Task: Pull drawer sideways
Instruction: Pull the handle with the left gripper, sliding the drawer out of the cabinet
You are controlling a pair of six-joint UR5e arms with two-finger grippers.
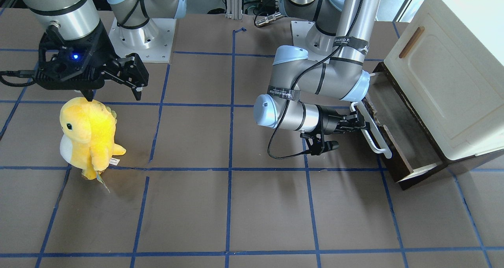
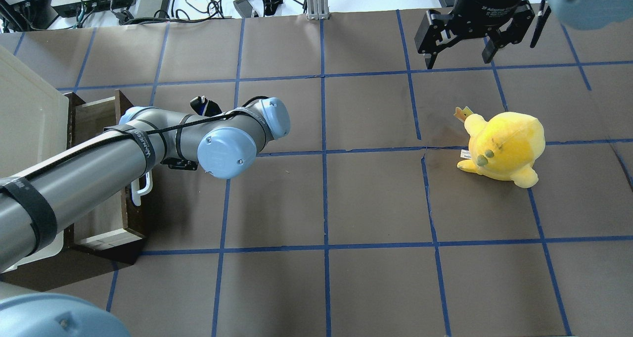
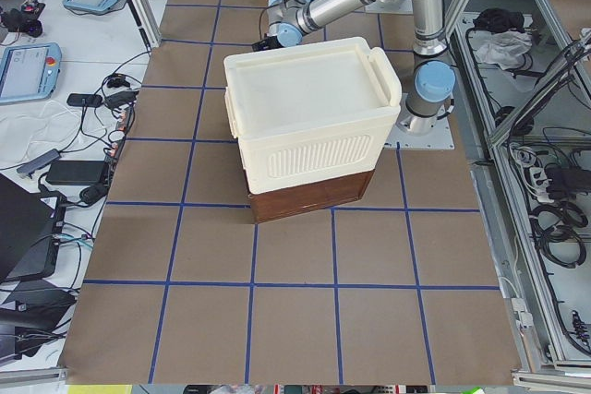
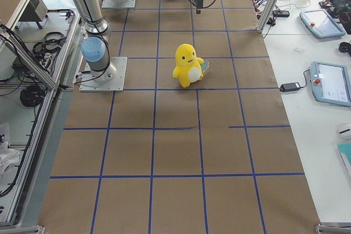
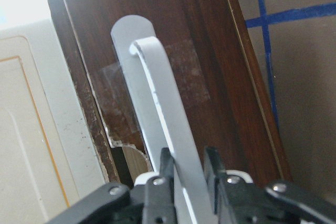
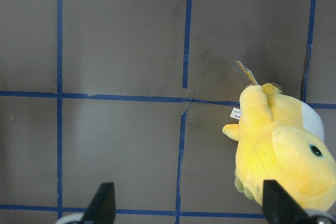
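The dark brown drawer (image 1: pixel 395 160) stands pulled partway out of the cream-white cabinet (image 1: pixel 445 75), and its pale interior (image 2: pixel 96 124) shows. My left gripper (image 1: pixel 360 123) is shut on the drawer's long white bar handle (image 1: pixel 375 137). In the left wrist view my fingers (image 5: pixel 167 167) clamp the handle (image 5: pixel 160 108) from both sides against the drawer front (image 5: pixel 210 66). In the overhead view my left arm hides that gripper. My right gripper (image 1: pixel 113 97) is open and empty, hanging above the table far from the drawer; it also shows in the overhead view (image 2: pixel 458 60).
A yellow plush toy (image 1: pixel 88 134) stands on the brown, blue-taped table just below my right gripper; it also shows in the right wrist view (image 6: pixel 278 150). The cabinet's door has a small brown wooden handle (image 1: pixel 411 42). Cables lie beyond the table's far edge (image 2: pixel 148 0).
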